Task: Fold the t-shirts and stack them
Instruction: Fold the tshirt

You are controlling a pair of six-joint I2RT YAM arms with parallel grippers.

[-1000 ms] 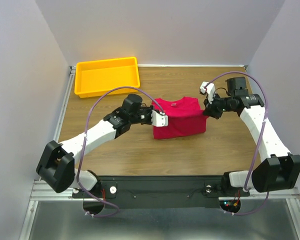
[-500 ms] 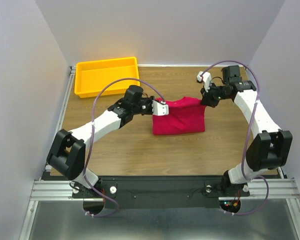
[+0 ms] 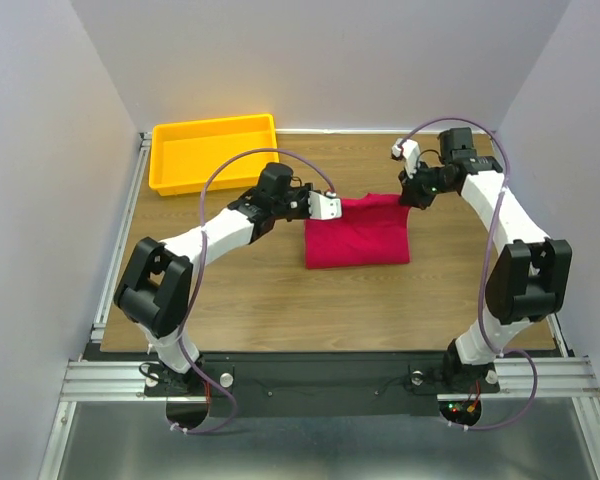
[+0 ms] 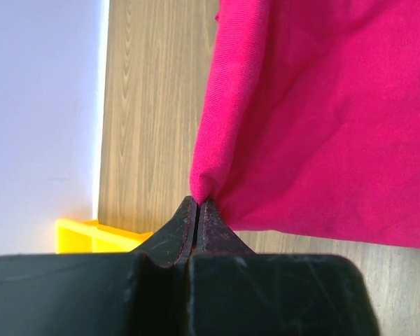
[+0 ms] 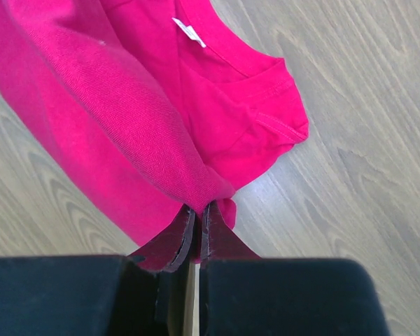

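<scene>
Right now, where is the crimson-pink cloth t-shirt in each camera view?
Top external: crimson-pink cloth t-shirt mid-table, right of the yellow plastic tray.
Left wrist: t-shirt fills the right side of the picture.
Right wrist: t-shirt fills the upper left, white neck label showing.
Shared landmark: the wood-grain tabletop, in all three.

No writing, brand, number or sign can be read anywhere. The small white neck label (image 5: pixel 189 32) sewn inside the collar of the bright crimson-pink cloth t-shirt (image 5: pixel 112 105) is too small to show any lettering.
</scene>
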